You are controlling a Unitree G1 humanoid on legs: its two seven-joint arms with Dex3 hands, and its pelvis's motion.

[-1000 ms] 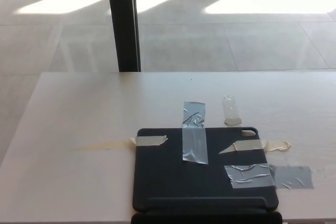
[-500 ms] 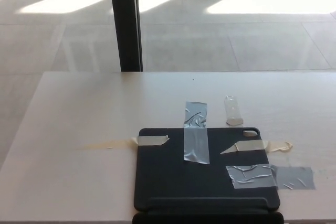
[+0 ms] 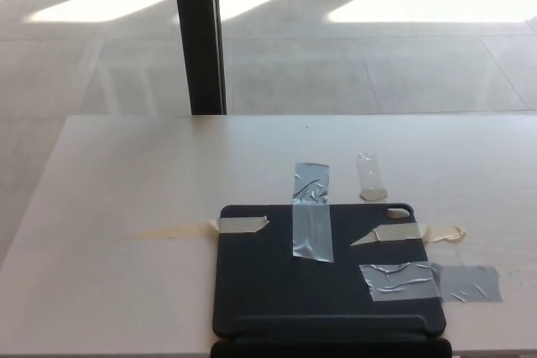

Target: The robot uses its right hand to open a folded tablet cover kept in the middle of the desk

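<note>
No hand of mine showed, so I could not tell the state of the fingers. The tablet cover (image 3: 327,270) lay closed and taped at the near edge of the desk (image 3: 168,173). Opening was not begun; I judged my right hand must first reach its edge.

Nowhere in the head view: no arm, no wrist, no left hand, no right hand, so pose unknown.
</note>
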